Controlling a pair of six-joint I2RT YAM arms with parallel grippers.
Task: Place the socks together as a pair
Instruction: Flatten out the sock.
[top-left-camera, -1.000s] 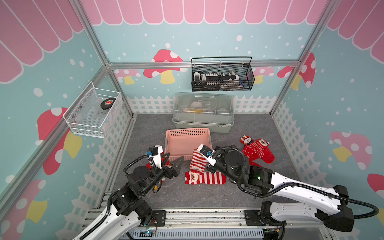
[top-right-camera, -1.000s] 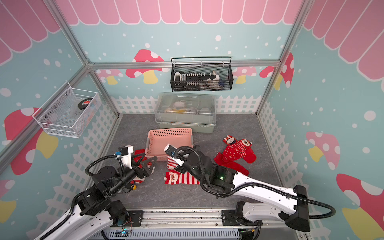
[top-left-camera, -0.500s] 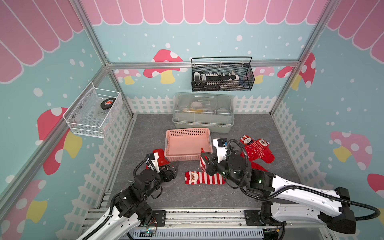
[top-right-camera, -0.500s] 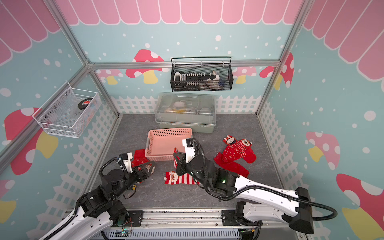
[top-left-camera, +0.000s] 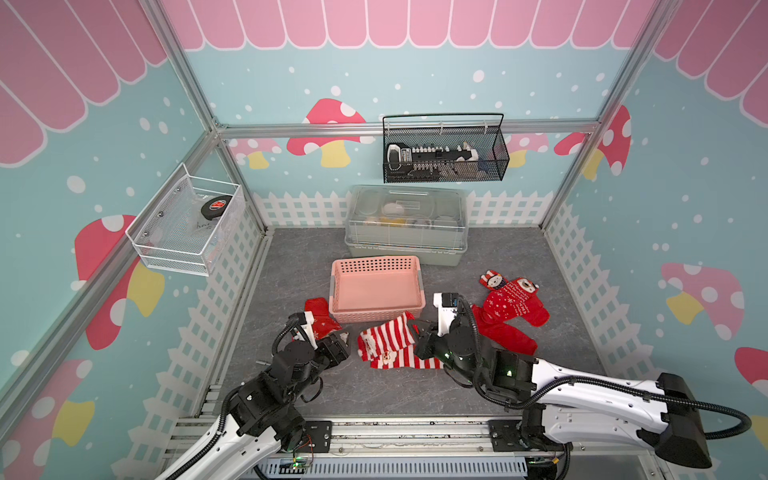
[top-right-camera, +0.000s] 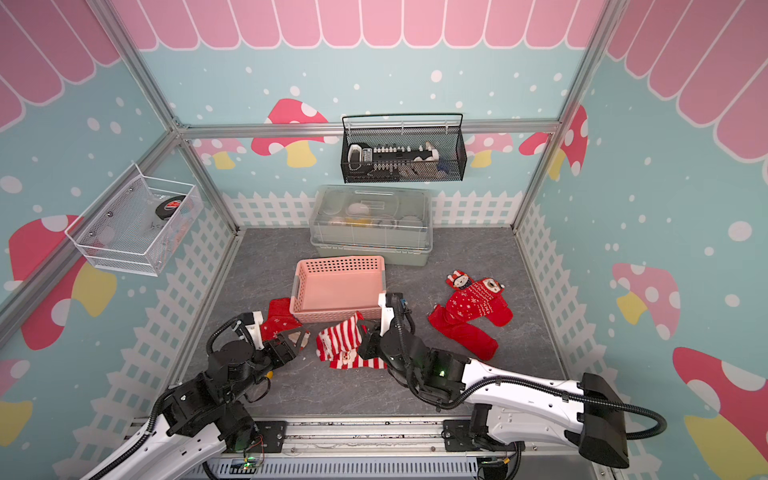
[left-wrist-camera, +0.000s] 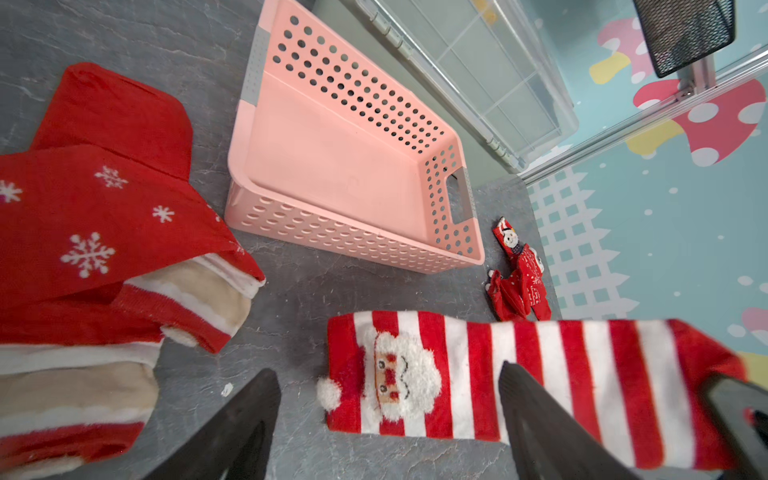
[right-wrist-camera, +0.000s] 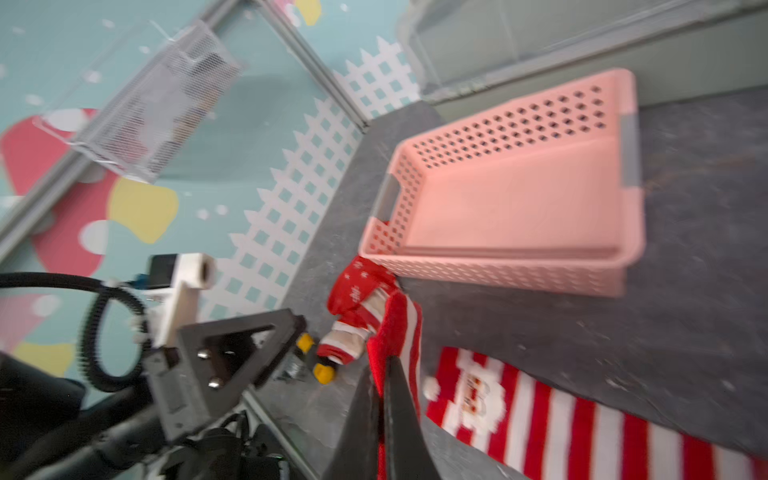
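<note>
Right gripper (right-wrist-camera: 386, 365) clamped on one striped sock (right-wrist-camera: 401, 320). Left gripper (left-wrist-camera: 386, 370) wide, empty, left of the striped socks (left-wrist-camera: 457, 374), near the red snowflake sock.

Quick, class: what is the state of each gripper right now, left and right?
Left gripper: open, holding nothing.
Right gripper: closed on a striped sock.

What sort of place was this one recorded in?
Probably a staged robot test cell, not a real room: aluminium frame, printed mushroom wall panels, and left arm and right arm on a front rail.
</note>
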